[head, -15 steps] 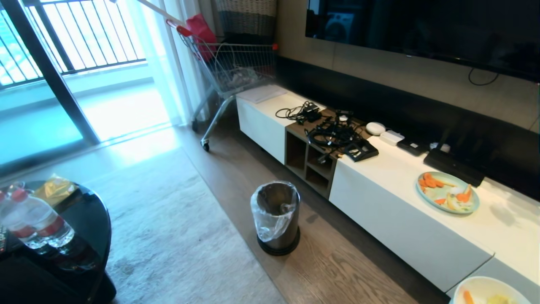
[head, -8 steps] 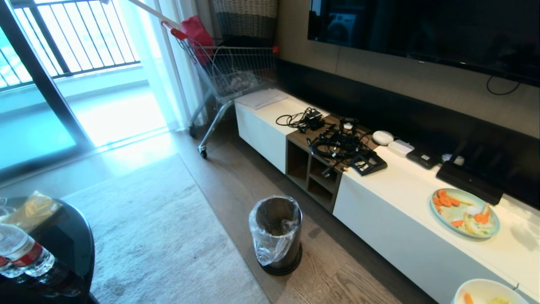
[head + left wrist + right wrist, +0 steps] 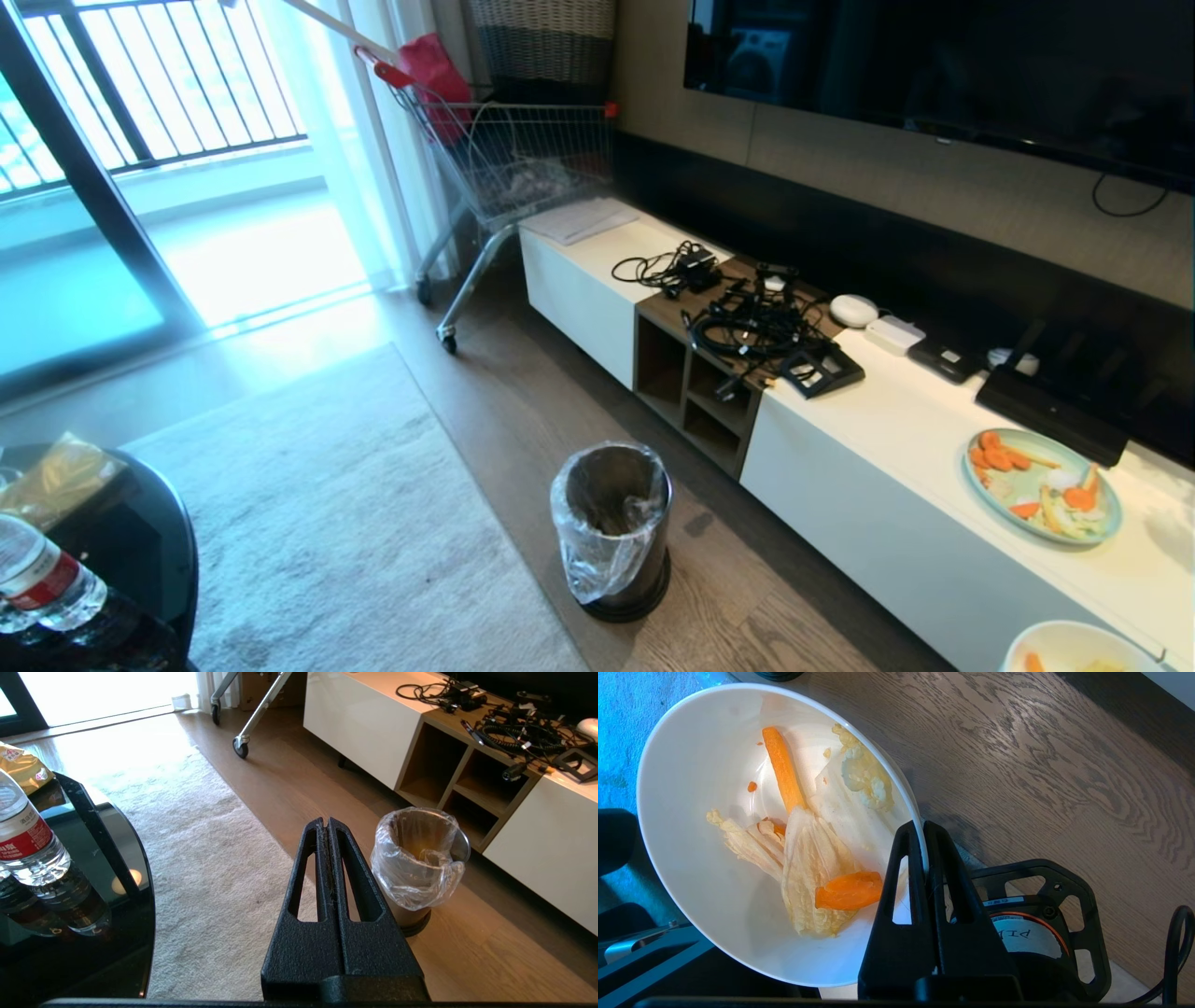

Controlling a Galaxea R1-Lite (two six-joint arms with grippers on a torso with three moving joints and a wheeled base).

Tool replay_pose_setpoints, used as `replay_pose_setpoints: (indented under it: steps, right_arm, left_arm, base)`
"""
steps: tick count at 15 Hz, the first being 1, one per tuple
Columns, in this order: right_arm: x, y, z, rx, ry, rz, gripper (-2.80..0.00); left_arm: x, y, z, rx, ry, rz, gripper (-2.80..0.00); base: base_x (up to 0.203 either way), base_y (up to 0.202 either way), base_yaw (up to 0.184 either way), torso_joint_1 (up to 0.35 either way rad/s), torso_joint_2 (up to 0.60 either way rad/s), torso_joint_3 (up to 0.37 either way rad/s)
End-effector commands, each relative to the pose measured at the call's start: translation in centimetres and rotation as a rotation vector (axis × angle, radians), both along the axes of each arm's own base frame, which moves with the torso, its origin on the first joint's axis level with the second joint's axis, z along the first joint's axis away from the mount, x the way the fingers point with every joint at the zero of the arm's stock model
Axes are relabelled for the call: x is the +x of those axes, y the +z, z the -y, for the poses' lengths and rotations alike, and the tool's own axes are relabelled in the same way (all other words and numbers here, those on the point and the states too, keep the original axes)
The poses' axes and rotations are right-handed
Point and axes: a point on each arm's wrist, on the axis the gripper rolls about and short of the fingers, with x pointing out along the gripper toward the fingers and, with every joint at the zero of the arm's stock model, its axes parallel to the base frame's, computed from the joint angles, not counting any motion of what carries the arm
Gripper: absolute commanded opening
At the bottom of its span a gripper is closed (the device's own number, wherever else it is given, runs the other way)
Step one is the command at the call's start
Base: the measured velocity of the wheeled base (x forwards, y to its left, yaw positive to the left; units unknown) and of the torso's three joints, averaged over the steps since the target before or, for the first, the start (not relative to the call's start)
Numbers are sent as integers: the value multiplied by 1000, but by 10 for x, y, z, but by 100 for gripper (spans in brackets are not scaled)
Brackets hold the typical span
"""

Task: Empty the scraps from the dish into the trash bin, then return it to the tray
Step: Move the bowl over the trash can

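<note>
White dish (image 3: 691,812), tilted, holds cabbage-and-carrot scraps (image 3: 803,858); bag-lined trash bin (image 3: 613,527) stands upright on floor.

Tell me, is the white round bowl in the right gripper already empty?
No, the white round bowl still holds pale cabbage pieces and orange carrot sticks.

Living-room floor with lined trash bin (image 3: 611,527) at lower centre.
White dish (image 3: 1074,649) partly visible at bottom right edge; blue plate (image 3: 1041,485) on white cabinet (image 3: 887,448) at right; shopping cart (image 3: 509,159) upper centre.
</note>
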Motion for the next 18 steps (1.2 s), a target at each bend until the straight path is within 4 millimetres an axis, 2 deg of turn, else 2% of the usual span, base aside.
replay_pose_setpoints:
  steps: [1,10,18]
  right_arm:
    - [0,0,0,1,-3,-2,-280]
    - [0,2,0,0,-3,3,-280]
    - [3,7,-1,4,2,27,-280]
  left_arm:
    - [0,0,0,-1,1,1,-280]
    - [0,0,0,-1,1,1,-280]
    - [0,0,0,-3,1,1,-280]
  base:
    - [0,0,0,0,0,0]
    - [0,0,0,0,1,-8]
    - [0,0,0,0,4,-179]
